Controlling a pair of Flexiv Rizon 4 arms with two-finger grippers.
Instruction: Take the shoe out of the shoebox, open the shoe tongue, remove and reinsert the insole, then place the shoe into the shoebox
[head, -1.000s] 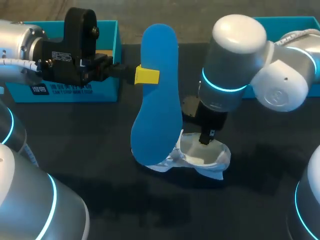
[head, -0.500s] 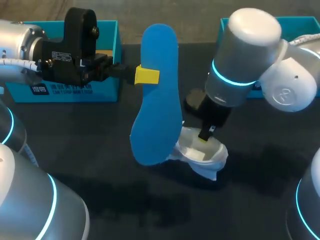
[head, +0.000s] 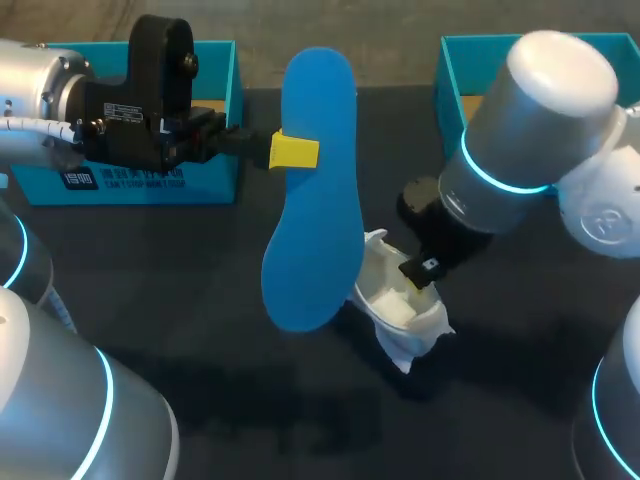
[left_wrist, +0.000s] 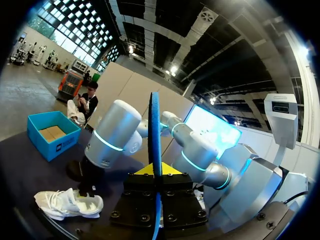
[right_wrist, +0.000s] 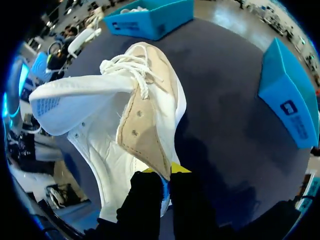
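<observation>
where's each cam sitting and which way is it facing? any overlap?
Head: above and behind, looking down on the table; left gripper holds the blue insole, right gripper in the white shoe.
Left wrist: on the left arm, looking along its fingers across the table; insole edge-on between them, right arm beyond.
Right wrist: on the right arm, looking down into the shoe; its fingers clamp the rim of its opening.
Shared: all three show the shoe.

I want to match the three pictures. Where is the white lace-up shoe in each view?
Head view: white lace-up shoe on the black table, right of the flat blue foam insole.
Left wrist view: on the table, under the right gripper.
Right wrist view: ahead of the right gripper, which pinches its rim.
Shared landmark: the right gripper at the shoe's opening.
</observation>
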